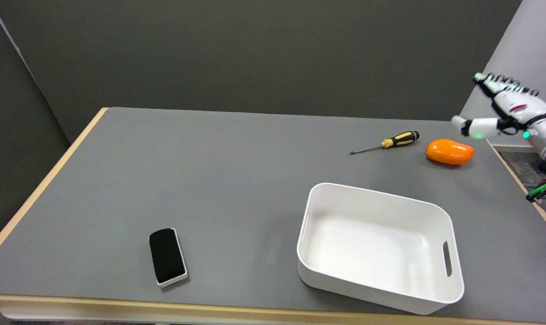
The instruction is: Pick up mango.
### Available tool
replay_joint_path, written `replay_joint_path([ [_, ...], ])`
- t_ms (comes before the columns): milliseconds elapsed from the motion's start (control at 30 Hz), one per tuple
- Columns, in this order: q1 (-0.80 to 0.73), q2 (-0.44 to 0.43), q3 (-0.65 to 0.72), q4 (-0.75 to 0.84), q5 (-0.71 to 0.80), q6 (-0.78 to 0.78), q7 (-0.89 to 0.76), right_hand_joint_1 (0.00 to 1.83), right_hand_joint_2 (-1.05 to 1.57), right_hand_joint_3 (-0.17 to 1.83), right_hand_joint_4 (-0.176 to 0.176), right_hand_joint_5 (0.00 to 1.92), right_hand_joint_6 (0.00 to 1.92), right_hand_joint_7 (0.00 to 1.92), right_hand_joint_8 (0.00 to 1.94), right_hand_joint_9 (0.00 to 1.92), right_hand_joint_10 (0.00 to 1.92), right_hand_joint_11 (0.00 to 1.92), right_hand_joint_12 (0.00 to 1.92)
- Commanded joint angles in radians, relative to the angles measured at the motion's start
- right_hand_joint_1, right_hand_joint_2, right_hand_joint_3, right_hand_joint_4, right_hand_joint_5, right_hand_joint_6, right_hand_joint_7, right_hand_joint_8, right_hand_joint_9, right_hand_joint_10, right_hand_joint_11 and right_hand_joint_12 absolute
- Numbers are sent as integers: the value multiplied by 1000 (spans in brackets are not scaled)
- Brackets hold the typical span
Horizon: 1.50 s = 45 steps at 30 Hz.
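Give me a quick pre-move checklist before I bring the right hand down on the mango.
1. Right hand holds nothing, fingers apart: ok.
2. Mango fully visible, lying on the table: ok.
3. Hand directly above mango: not ok, it hangs up and to the right.
4. Screwdriver apart from the mango: ok.
5. White bin out of the approach path: ok.
6. Hand's height over the table: cannot tell.
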Motion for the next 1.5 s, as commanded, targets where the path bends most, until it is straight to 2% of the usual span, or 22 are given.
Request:
replay_joint_path([
  [33, 76, 53, -194, -46, -128, -383, -46, 322, 516, 908, 26, -1, 0, -1, 5, -1, 122, -1, 675],
  [200, 91, 14, -195, -115, -128, -399, -46, 336, 527, 897, 21, -1, -1, -1, -1, -1, 6, -1, 625],
  [267, 104, 4, -195, -138, -128, -396, -46, 334, 556, 791, 22, -1, -1, -1, -1, -1, 0, -1, 620],
  [367, 124, -10, -190, -152, -124, -387, -46, 335, 504, 879, 24, -1, -1, -1, -1, -1, -1, -1, 605],
  [533, 151, -24, -189, -155, -128, -364, -46, 336, 505, 879, 24, -1, -1, -1, -1, -1, -1, -1, 598],
  [633, 220, -40, -213, -177, -128, -352, -46, 336, 506, 880, 24, -1, -1, -1, -1, -1, -1, -1, 599],
  [833, 400, -55, -336, -256, -128, -308, -46, 337, 508, 880, 22, -1, -1, -1, -1, -1, -1, -1, 610],
  [900, 438, -54, -386, -273, -129, -302, -46, 342, 557, 792, 22, -1, -1, -1, -1, -1, -1, -1, 617],
  [967, 498, -61, -460, -306, -129, -292, -46, 347, 526, 897, 23, -1, -1, -1, -1, -1, 6, -1, 612],
  [1033, 539, -75, -505, -341, -129, -284, -46, 342, 525, 907, 22, -1, -1, -1, -1, -1, 10, -1, 615],
  [1233, 590, -117, -536, -432, -129, -266, -46, 341, 519, 907, 17, -1, -1, -1, -1, -1, 34, -1, 628],
  [1333, 605, -128, -547, -460, -129, -247, -46, 331, 538, 876, 19, -1, 5, -1, -1, -1, 120, -1, 654],
  [1400, 606, -128, -548, -464, -129, -233, -46, 376, 567, 899, 16, -1, 119, -1, 148, -1, 294, -1, 714],
  [1500, 599, -128, -547, -465, -129, -210, -46, 458, 594, 966, 15, 44, 191, 75, 224, 50, 520, -1, 864],
])
